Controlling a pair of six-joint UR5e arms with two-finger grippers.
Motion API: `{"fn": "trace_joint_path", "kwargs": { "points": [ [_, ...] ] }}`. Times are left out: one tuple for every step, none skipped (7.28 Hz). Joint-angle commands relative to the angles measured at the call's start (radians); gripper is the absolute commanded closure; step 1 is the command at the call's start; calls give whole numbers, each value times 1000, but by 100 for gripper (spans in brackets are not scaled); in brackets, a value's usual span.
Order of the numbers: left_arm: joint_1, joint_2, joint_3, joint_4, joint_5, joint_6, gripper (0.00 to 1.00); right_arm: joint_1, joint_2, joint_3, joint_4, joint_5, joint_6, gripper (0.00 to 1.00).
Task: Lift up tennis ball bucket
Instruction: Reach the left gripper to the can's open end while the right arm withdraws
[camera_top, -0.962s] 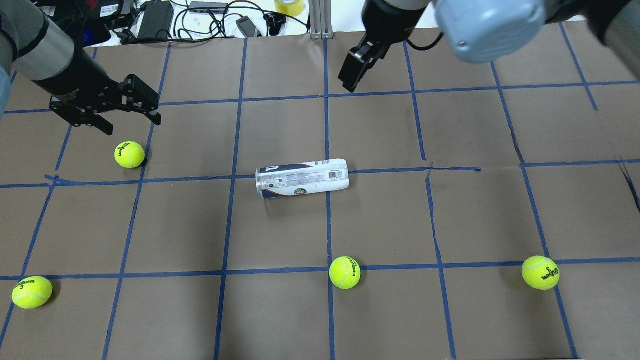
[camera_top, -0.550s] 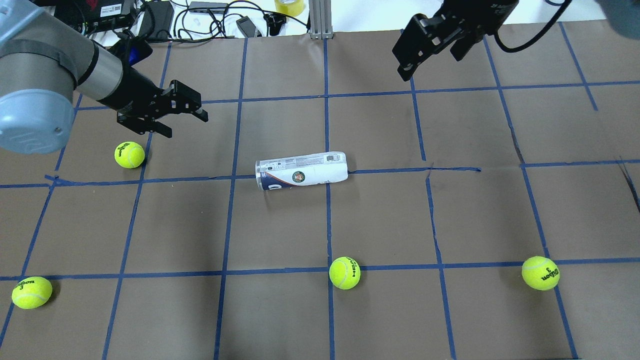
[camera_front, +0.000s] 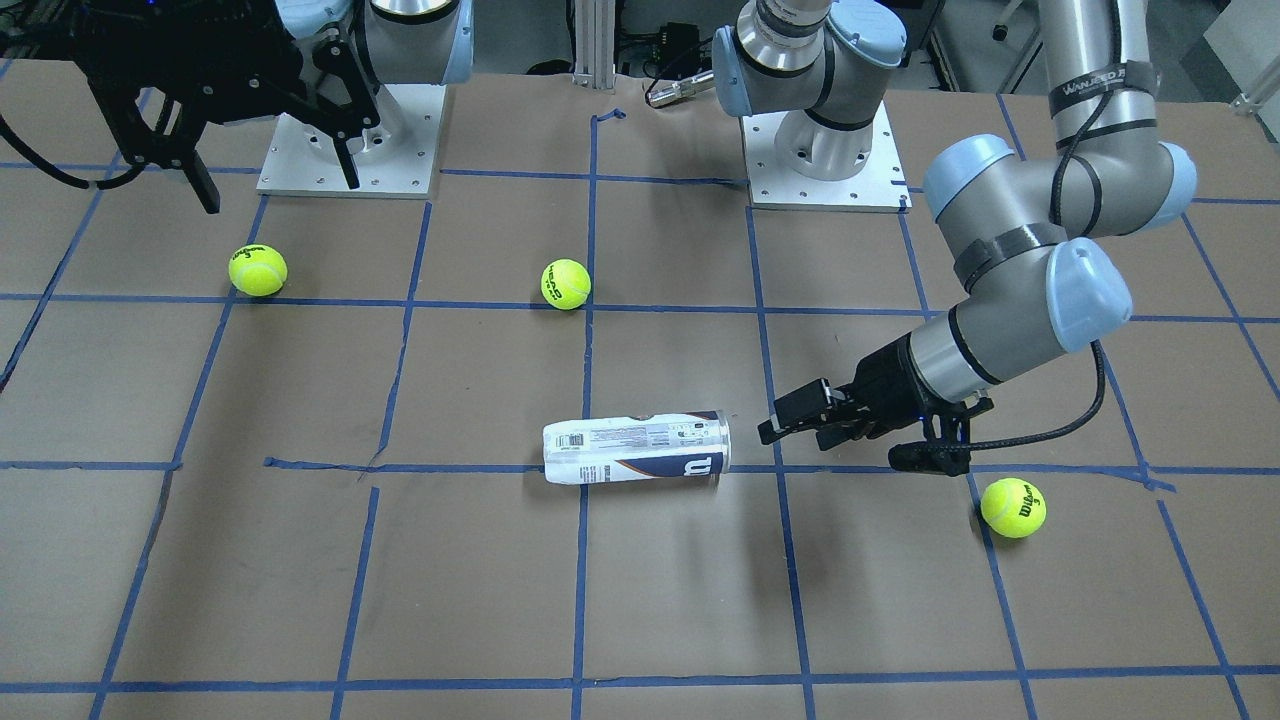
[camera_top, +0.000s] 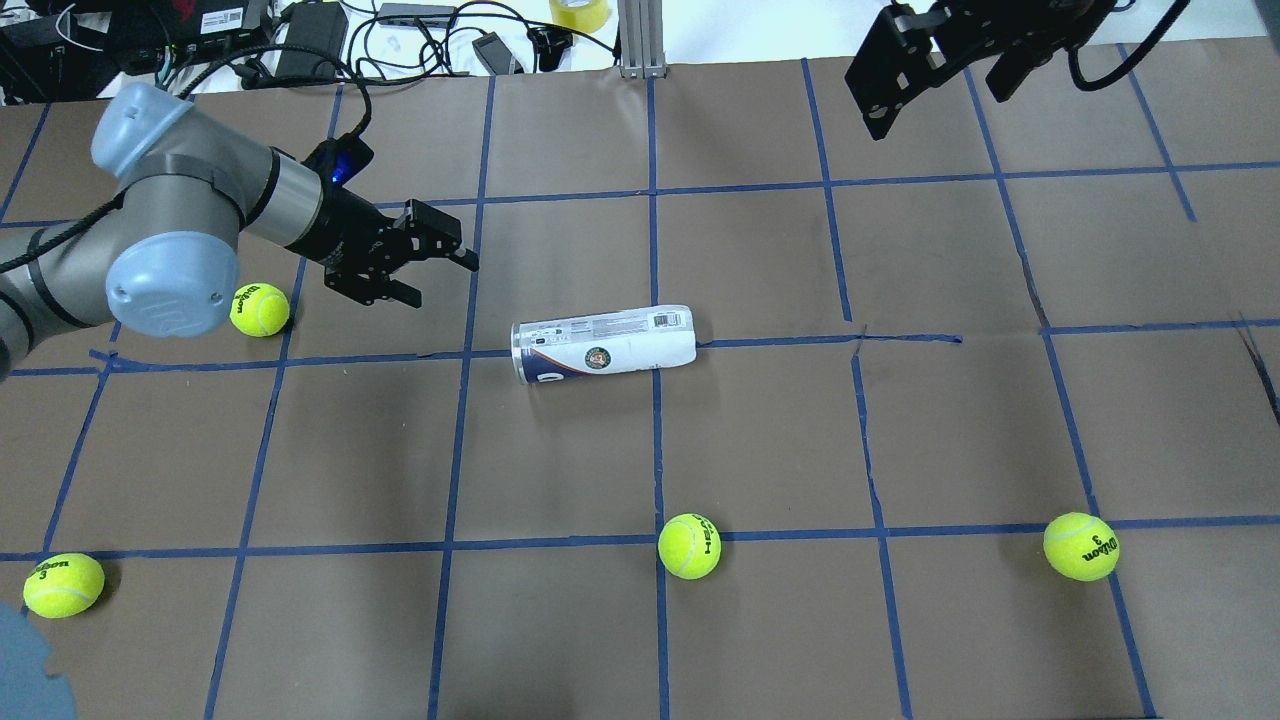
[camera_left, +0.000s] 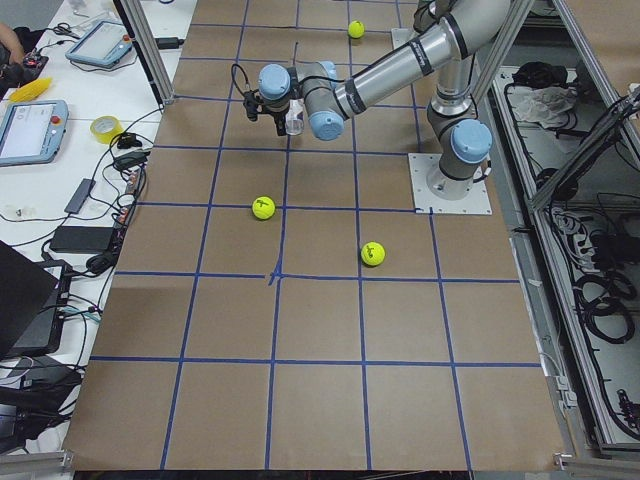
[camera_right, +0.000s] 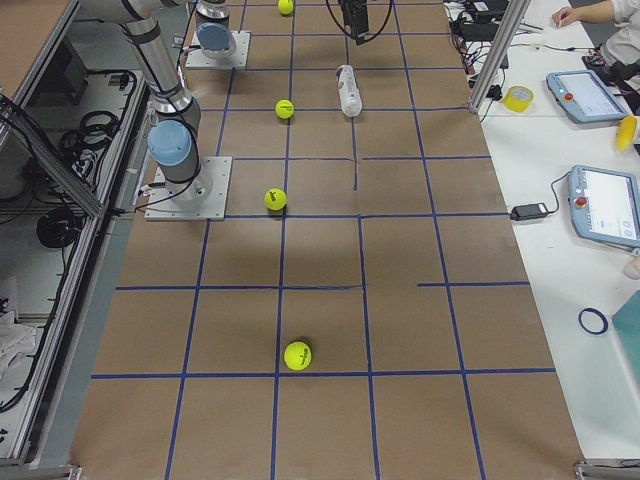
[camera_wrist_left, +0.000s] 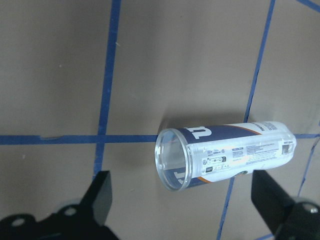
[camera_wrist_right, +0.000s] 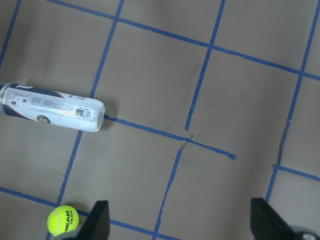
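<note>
Tennis ball bucket is lying on its side near the middle of the table, on the brown paper with the blue tape grid. In the overhead view its long axis is running roughly 9 to 3 o'clock, with the open clear mouth pointing to 9 o'clock and the closed end at 3 o'clock. The white and dark-blue label is facing up, with the barcode near the 3 o'clock end. Nothing is touching the bucket. Left gripper is hovering at about 10 o'clock from the bucket's mouth, near it but apart, and is pointing toward it. Its jaws are standing wide. In the left wrist view both fingers are showing at the bottom edge, well apart, and the bucket is lying beyond them with its mouth toward the camera. Right gripper is hanging at about 2 o'clock from the bucket, well apart, over the far edge of the table. Its jaws are also spread wide and are holding nothing. In its wrist view the bucket is showing off to the upper left. Loose on the table, read from the bucket: a tennis ball at 9 o'clock, just beside the left arm's wrist, a second at 5 o'clock, a third at 4 o'clock, and a fourth at 8 o'clock. All are lying well apart from the bucket.
</note>
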Motion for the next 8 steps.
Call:
{"fn": "trace_joint_path", "kwargs": {
  "points": [
    [-43,-54,-22,19,-42,1,0,-6,13,4,-6,-16,11,0],
    [-57,-74,-25,17,-47,-1,0,-8,18,4,-14,-17,26,0],
    [-72,-89,-37,14,-82,1,0,-14,27,4,-14,-17,46,0],
    [-81,-94,-51,16,-93,-1,0,-20,27,8,-14,-19,52,0],
    [-90,-100,-51,14,-93,-1,0,-41,29,10,-9,-16,46,0],
    [-90,-106,-52,11,-79,-1,0,-58,29,31,0,-16,49,0],
    [-92,-115,-57,10,-89,-1,0,-61,24,51,0,-19,50,0],
    [-95,-124,-57,10,-93,-1,1,-58,24,54,-8,-17,61,0]
  ]
}}
